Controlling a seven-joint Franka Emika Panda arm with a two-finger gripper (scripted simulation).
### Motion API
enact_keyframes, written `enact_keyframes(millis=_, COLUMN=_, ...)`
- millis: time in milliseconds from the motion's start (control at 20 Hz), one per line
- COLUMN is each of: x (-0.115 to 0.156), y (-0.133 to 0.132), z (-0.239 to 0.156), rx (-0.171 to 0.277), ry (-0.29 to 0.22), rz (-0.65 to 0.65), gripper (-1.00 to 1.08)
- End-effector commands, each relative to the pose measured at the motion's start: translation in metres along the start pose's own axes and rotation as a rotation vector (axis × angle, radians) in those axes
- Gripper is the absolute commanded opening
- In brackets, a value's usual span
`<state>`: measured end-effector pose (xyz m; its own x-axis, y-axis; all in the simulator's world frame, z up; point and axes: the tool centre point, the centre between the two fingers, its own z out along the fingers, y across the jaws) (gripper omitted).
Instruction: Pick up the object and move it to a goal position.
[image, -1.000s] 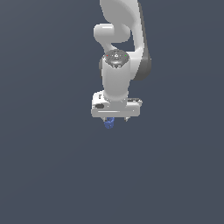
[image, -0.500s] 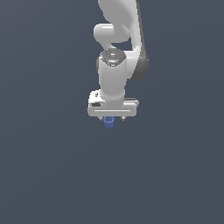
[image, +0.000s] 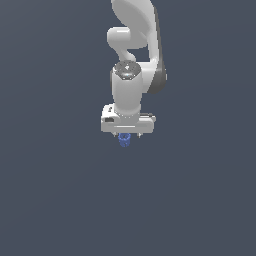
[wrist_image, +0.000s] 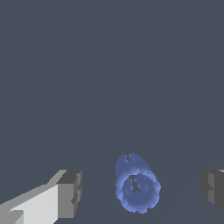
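We see a flat dark slate-grey floor (image: 55, 200) filling both views, plain and unmarked. Over it, 1 white Franka arm (image: 134, 55) with dark grey joint sections comes down from the exterior view's top edge, its last link pointing straight down and ending in a wide white hand block. Below that block sits the white gripper with grey fingertip pads (image: 125, 140); in the exterior view its fingers are mostly hidden under the block. In the wrist view the gripper (wrist_image: 139, 189) shows 2 grey pads (wrist_image: 70, 192) standing wide apart, clear floor showing between each pad and the piece, so the pincer is spread open and has hold of nothing. The small bright-blue stubby cylinder with a hollow ringed end (wrist_image: 136, 186) lies between the 2 pads, touching neither, its ringed end turned toward the wrist camera. In the exterior view the same blue cylinder (image: 124, 141) peeks out directly under the hand block, much narrower than it. We cannot tell from either view whether the cylinder rests on the floor.
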<state>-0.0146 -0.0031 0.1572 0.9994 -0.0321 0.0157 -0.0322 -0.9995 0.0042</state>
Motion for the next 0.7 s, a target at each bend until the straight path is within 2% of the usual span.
enact_keyframes(millis=0, x=-0.009, y=0.003, z=0.010, rx=0.001, ry=-0.003, rz=0.018, gripper=1.00)
enact_keyframes(millis=350, x=-0.041, y=0.011, z=0.041, rx=0.003, ry=-0.011, rz=0.078, gripper=1.00)
enact_keyframes(millis=650, x=-0.058, y=0.016, z=0.054, rx=0.003, ry=-0.015, rz=0.108, gripper=1.00)
